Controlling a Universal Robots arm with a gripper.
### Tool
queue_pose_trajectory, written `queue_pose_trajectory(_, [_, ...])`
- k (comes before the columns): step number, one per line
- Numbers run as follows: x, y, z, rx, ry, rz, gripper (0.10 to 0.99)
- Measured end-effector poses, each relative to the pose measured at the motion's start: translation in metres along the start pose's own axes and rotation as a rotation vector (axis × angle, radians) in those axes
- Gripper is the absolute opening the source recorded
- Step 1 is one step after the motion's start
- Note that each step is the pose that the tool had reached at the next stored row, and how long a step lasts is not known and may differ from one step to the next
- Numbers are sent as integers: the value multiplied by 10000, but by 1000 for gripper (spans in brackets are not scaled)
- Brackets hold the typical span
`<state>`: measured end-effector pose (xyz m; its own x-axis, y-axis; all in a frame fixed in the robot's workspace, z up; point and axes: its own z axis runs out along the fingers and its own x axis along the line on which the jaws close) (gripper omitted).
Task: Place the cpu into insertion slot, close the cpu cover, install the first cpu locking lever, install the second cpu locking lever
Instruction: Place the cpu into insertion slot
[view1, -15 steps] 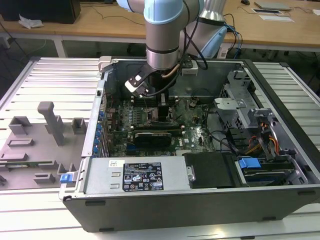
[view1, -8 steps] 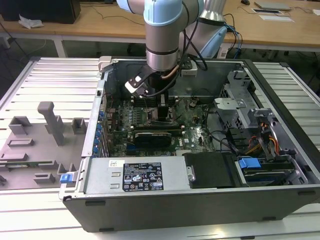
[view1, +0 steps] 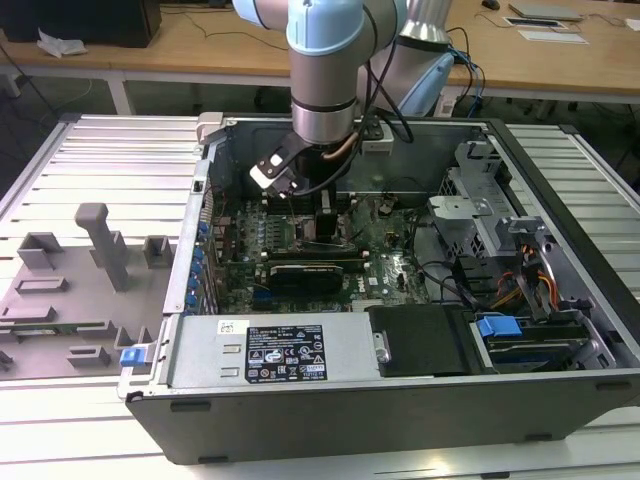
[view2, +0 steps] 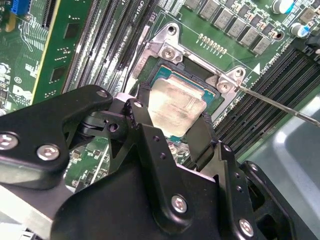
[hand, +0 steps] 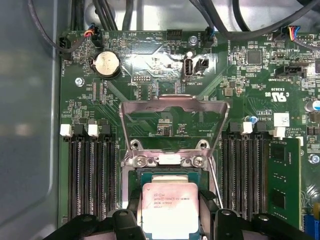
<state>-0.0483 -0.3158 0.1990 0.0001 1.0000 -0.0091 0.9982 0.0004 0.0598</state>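
The cpu (hand: 170, 210), silvery top up, sits pinched between the two black fingers (view2: 204, 134) of the tool (view2: 172, 120). The tool is clenched on opposite edges of the chip, a grip that leaves the underside free. In both wrist views the chip hangs squarely over the insertion slot (view2: 165, 47). Whether it has touched down on the pins or hovers just above them cannot be told.

The edge grip and flat attitude look chosen for a level descent, since a tilted chip would risk the pin field.

Just past the chip, the cpu cover (hand: 175, 104) stands swung up on its hinge, its big window showing the board behind. Raised like that, it leaves the socket mouth open.

A thin locking lever (view2: 280, 106) angles away from the socket corner. It is unlatched and lies clear of the chip's path.

Black memory slots (hand: 90, 170) flank the socket on both sides, one of them carrying a green memory stick (hand: 282, 185). A coin cell battery (hand: 106, 63) sits further up the motherboard (hand: 150, 50).

In the exterior view, the arm (view1: 325, 60) reaches straight down into the open computer case (view1: 400, 420). The case lies on its side on the slotted metal bench (view1: 100, 160), so the tool (view1: 325, 228) comes at the socket from directly above.
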Motion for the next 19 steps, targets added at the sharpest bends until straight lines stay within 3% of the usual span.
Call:
queue_pose_trajectory(4, [7,0,4,0,2,0,553])
queue_pose_trajectory(5, [8,0,3,0,-1,0,616])
queue_pose_trajectory(9, [13,-1,4,1,6,1,616])
queue_pose_trajectory(10, [13,-1,4,1,93,7,616])
queue_pose_trajectory(14, [13,0,4,0,100,7,616])
queue_pose_trajectory(19, [12,4,-67,0,73,5,616])
